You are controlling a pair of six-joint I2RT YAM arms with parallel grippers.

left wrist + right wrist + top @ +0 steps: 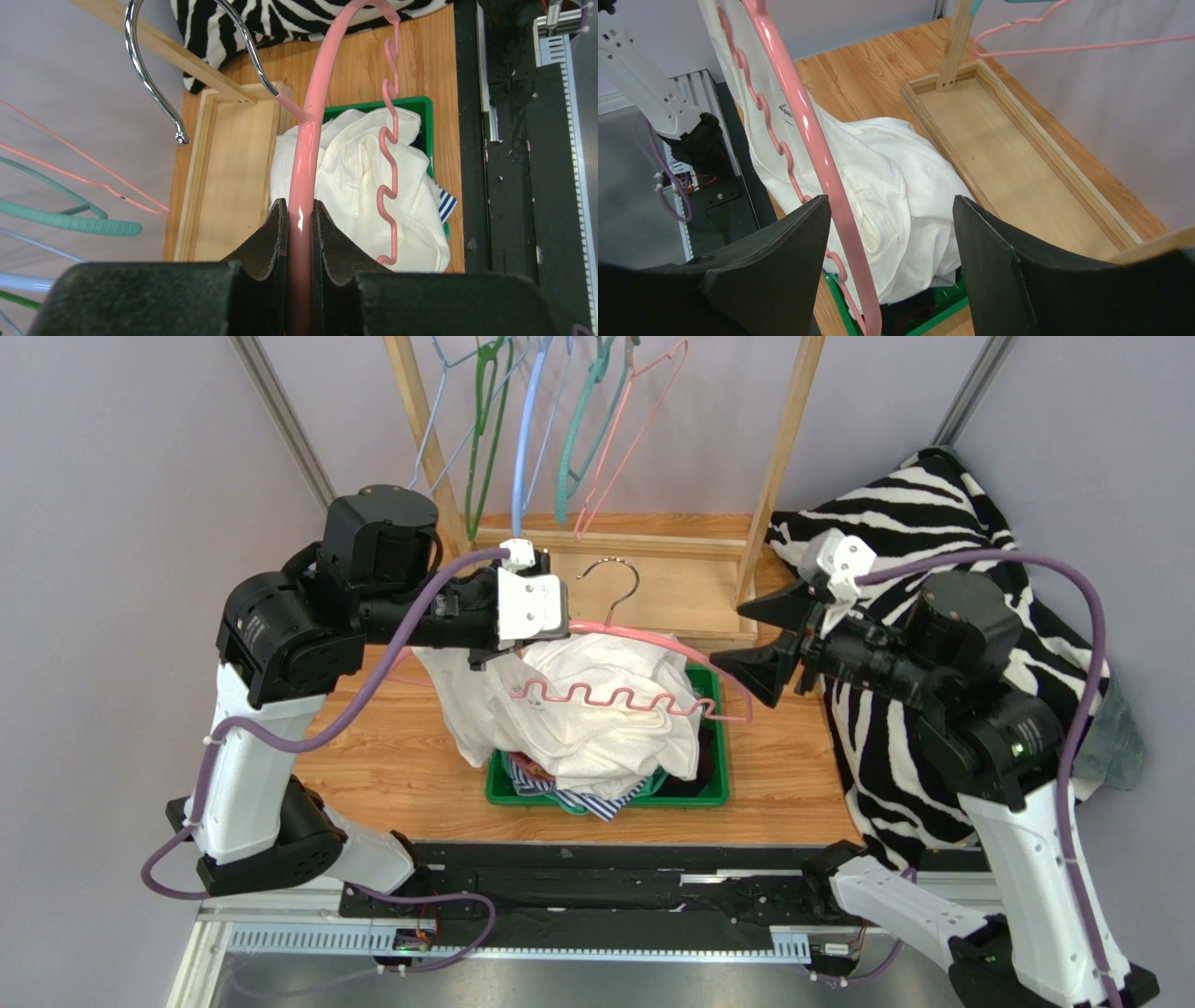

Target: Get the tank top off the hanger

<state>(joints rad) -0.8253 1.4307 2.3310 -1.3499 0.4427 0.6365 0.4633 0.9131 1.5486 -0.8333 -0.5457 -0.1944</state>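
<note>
Left jaws clamped on the pink hanger (306,168) arm; right jaws apart, straddling its other end. White tank top (606,742), crumpled and creased, bunches under the hanger, can't tell if still threaded on. Its bulk is heaped in the green bin (701,795) over blue-striped cloth (606,804). Bin sits on the wooden worktop (379,756).

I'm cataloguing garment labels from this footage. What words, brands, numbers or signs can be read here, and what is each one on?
Nothing is legible in any view.
Small dark print on the white tank top, beside the pink hanger, seen from the right wrist: too small and blurred to read.
Arms, green bin, wooden rack, zebra cloth: no lettering visible.
</note>
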